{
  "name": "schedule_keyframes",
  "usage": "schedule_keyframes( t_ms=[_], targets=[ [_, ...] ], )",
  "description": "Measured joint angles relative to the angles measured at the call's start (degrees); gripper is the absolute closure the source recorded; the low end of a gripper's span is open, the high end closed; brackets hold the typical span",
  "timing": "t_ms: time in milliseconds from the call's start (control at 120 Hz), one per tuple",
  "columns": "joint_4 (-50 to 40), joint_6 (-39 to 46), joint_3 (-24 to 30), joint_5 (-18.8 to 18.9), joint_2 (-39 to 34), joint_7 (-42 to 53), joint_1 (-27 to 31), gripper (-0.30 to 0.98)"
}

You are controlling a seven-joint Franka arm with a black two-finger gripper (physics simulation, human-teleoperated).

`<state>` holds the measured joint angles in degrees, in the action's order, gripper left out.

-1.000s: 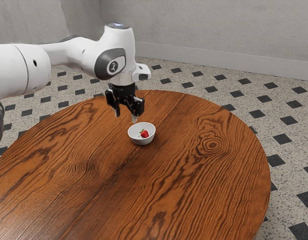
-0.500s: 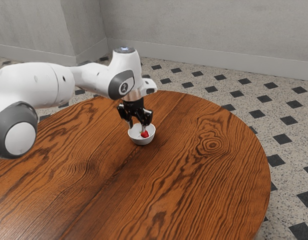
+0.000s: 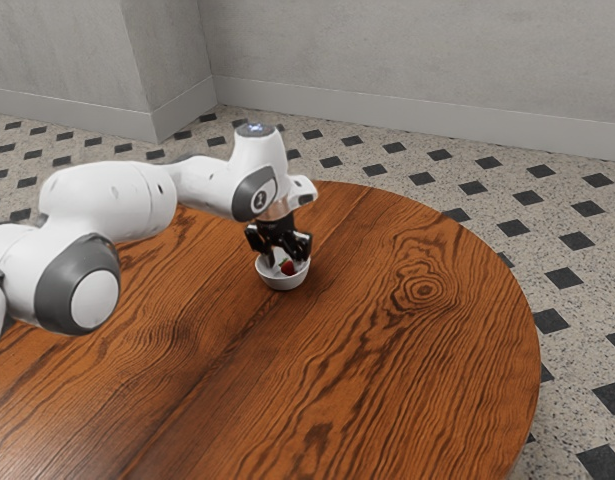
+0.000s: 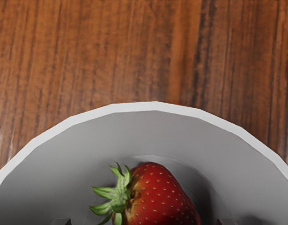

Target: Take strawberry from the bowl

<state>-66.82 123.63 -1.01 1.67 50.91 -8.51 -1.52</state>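
On far part of table (image 3: 387, 350), white bowl (image 3: 282, 283) stands upright; strawberry (image 4: 158, 199) lies inside on its side, green leafy cap toward one finger. Tool (image 3: 285, 263) points down at bowl, open wide, fingers either side of strawberry, nothing gripped. White arm (image 3: 117, 195) reaches in from exterior view's left.

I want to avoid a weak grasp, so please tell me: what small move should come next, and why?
I would probably lower the open, black two-finger gripper slightly around the red strawberry. Its fingers reach into the round white bowl and stand apart, with the strawberry between them, not yet gripped. Going slightly deeper before closing may give a firmer hold.
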Motion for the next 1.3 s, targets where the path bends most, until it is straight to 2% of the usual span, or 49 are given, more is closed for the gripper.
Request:
schedule_keyframes(
  t_ms=[450, 950, 1300],
  targets=[
    [3.27, 0.72, 0.39, -0.11, 2.76, 0.0, 0.12, 0.32],
    [3.39, 0.86, 0.4, 0.41, 3.12, -0.29, 0.11, 0.52],
    [3.37, 0.67, 0.72, 0.51, 2.4, -0.86, 0.11, 0.56]
  ],
)
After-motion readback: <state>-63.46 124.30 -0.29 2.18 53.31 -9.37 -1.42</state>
